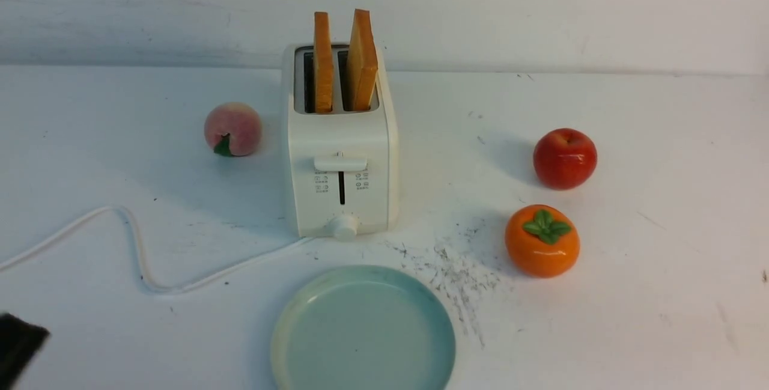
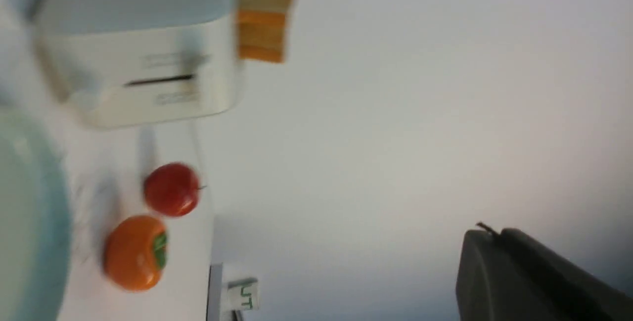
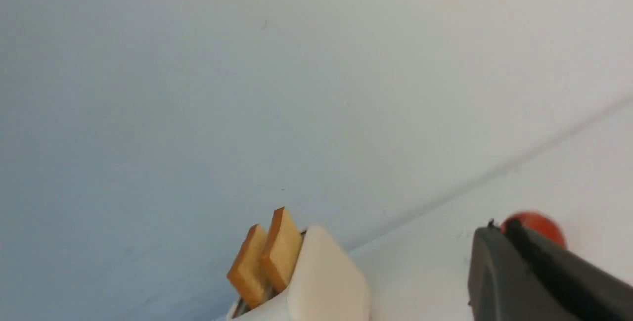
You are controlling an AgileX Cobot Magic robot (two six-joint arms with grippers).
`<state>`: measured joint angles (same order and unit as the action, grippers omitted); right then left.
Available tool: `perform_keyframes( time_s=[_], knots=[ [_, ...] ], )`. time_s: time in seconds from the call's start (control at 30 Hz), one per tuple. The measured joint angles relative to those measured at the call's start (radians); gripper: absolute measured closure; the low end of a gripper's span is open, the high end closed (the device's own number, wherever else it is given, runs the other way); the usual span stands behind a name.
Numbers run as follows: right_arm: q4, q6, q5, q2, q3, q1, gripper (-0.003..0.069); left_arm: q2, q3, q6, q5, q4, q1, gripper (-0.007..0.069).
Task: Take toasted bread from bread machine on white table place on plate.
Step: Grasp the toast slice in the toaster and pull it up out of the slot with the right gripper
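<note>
One peach (image 1: 233, 128) sits leftmost on the scuffed white table (image 1: 661, 294), pale wall (image 1: 541, 5) behind; next the bread machine (image 1: 342, 161), both toasted bread (image 1: 323, 62) slices upright in its slots, the plate (image 1: 362, 330) before it, apple (image 1: 565, 158) and persimmon (image 1: 542, 240) rightward. Left tool (image 2: 497, 237) and right tool (image 3: 499, 234) are pinched closed, holding nothing. A tag (image 2: 242, 294) reads "UT".

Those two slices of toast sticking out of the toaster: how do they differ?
From the front, the left slice shows only its thin orange-brown crust edge, while the right slice also shows part of its paler face. The right slice pokes up slightly higher than the left slice. Both are golden-brown and stand in the toaster, one per slot.
</note>
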<state>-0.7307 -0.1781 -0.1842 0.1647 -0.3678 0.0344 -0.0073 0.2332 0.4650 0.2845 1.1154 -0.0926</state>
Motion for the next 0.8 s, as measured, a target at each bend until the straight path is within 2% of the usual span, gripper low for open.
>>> perform_keyframes(
  time_s=[0.07,0.17,0.23,0.33,0.43,0.6,0.67,0.8],
  knots=[
    [0.008,-0.066,-0.045,0.078,-0.059,0.000,0.0667,0.021,0.051,-0.086,0.009,0.000,0.000,0.0638],
    [0.046,-0.131,-0.282,0.299,-0.193,0.000,0.0664,0.141,0.115,-0.204,0.105,-0.010,0.000,0.0638],
    [0.077,-0.130,-0.411,0.420,-0.238,0.000,0.0664,0.222,0.117,-0.221,0.176,-0.018,0.000,0.0638],
    [0.166,-0.120,-0.706,0.673,-0.332,0.000,0.0661,0.410,0.117,-0.238,0.377,-0.054,0.000,0.0638],
    [0.193,-0.134,-0.847,0.857,-0.399,0.000,0.0659,0.556,0.117,-0.262,0.477,-0.071,0.000,0.0638],
    [0.096,-0.225,-0.901,1.048,-0.487,0.000,0.0660,0.731,0.117,-0.371,0.525,-0.072,0.000,0.0638],
    [-0.037,-0.302,-0.892,1.126,-0.548,0.005,0.0660,0.803,0.117,-0.431,0.516,-0.055,0.000,0.0638],
    [-0.142,-0.365,-0.887,1.218,-0.667,0.051,0.0660,0.866,0.117,-0.476,0.487,-0.036,0.000,0.0638]
  ],
)
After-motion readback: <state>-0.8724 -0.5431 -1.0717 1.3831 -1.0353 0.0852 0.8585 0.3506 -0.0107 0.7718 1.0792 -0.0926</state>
